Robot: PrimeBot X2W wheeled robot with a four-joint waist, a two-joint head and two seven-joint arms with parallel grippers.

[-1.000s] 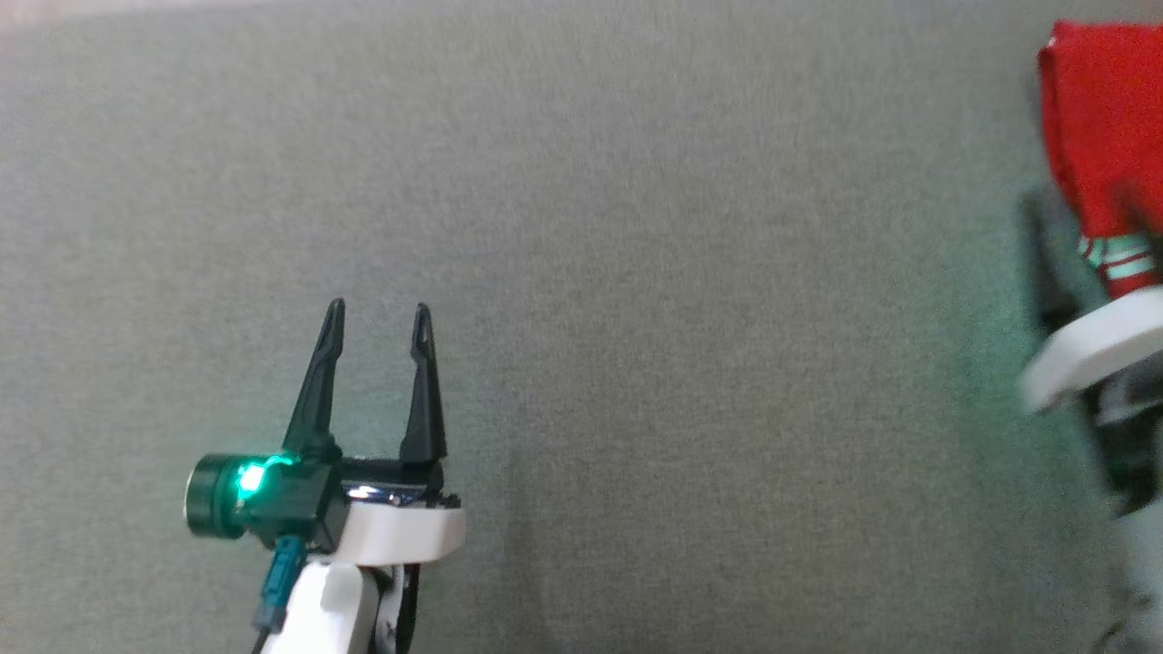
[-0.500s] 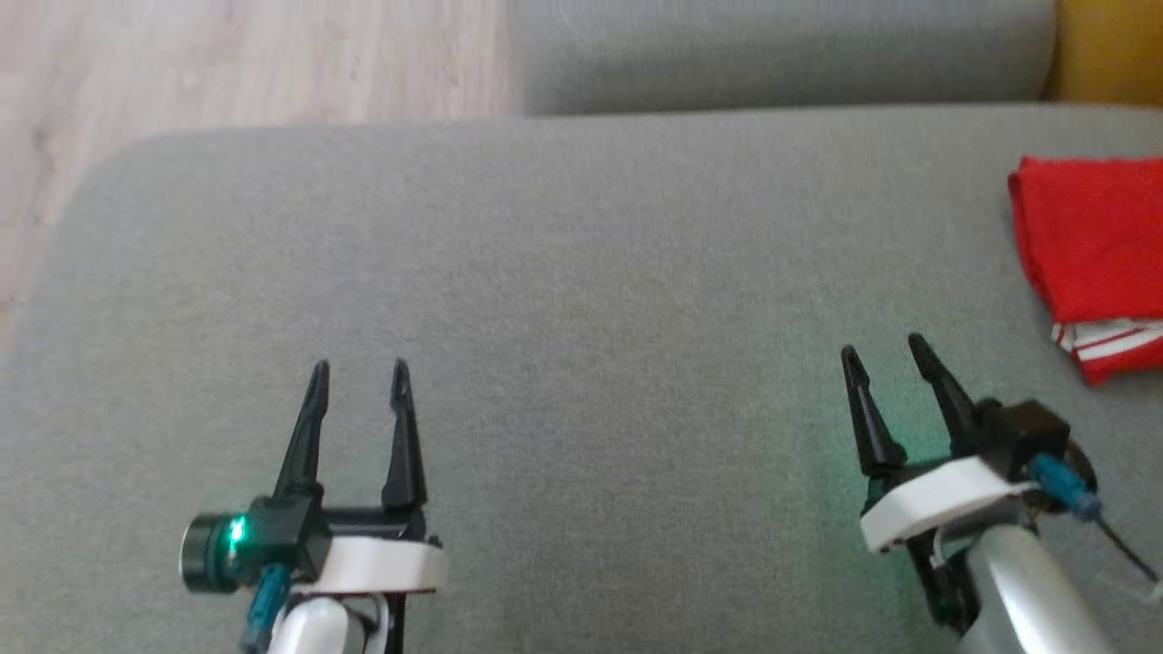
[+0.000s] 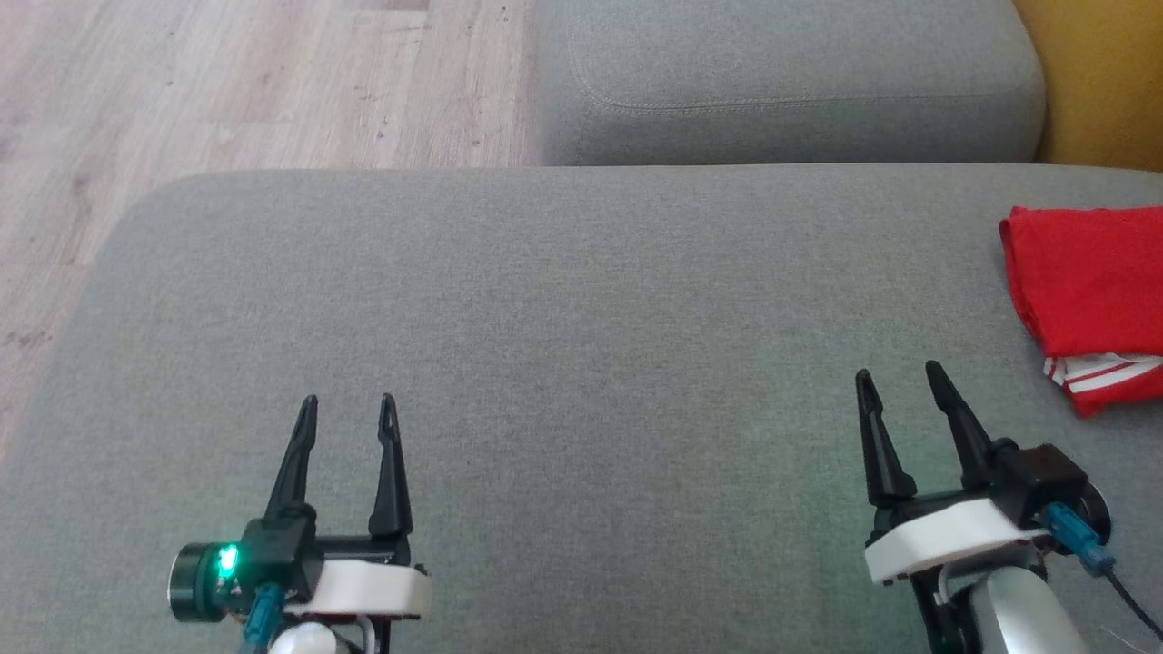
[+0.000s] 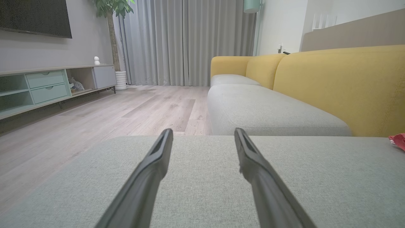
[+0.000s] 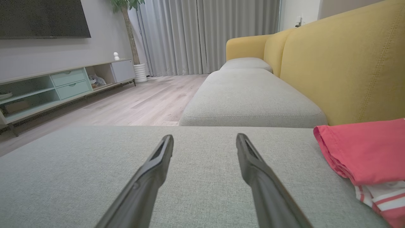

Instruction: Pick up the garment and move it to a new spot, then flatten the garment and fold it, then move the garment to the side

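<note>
So, you see the folded red cloth garment with white stripes (image 3: 1086,282) lying at the right edge of the broad grey fabric cushion (image 3: 581,318), with the left gripper (image 3: 349,400) and right gripper (image 3: 897,371) above that cushion, fingers apart and empty, so little seems left.

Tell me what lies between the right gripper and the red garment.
Only bare grey cushion lies between the right gripper and the garment, as the head view shows; the two are apart.
</note>
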